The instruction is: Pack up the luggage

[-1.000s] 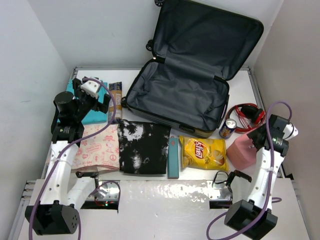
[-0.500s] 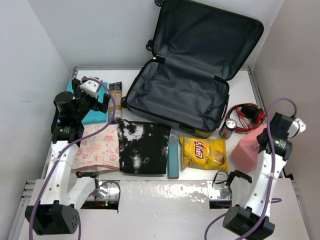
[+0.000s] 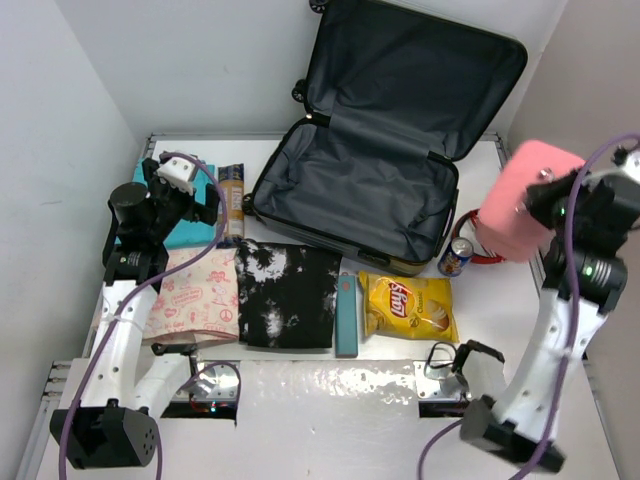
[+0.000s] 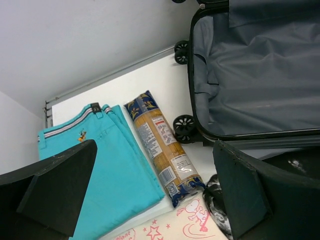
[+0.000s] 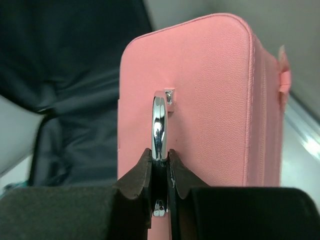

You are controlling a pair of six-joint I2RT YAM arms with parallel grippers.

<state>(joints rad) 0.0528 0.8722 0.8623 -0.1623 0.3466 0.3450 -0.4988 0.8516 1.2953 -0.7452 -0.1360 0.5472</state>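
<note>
Right gripper [image 5: 160, 167]: closed narrowly on the metal ring handle [image 5: 159, 125] of a pink hard case [image 5: 210, 100]; the ring is pinched edge-on between the pads.
Pink hard case: held clear of the table above its right edge, carried by the ring alone, just beside the right side of the luggage [image 3: 350, 200].
Left gripper [image 4: 155, 185]: spread wide with nothing held, hovering at the far left corner above a pasta packet [image 4: 162, 147] and folded teal trousers [image 4: 100, 165].
Luggage: laid open at the far edge, centre to right, lid leaned back against the wall; only dark lining is seen inside.
Soda can [image 3: 455, 257]: stood upright near the right edge, just beside the luggage's near right corner and below the case.
Risk, slip: the thin ring could be lost from the pads, since so little metal is gripped and the case looks bulky.
Risk, swing: the case could pivot on the ring and be knocked against the luggage rim if carried across too low.
Risk, can: it could be toppled if the case is lowered short of the shell.
</note>
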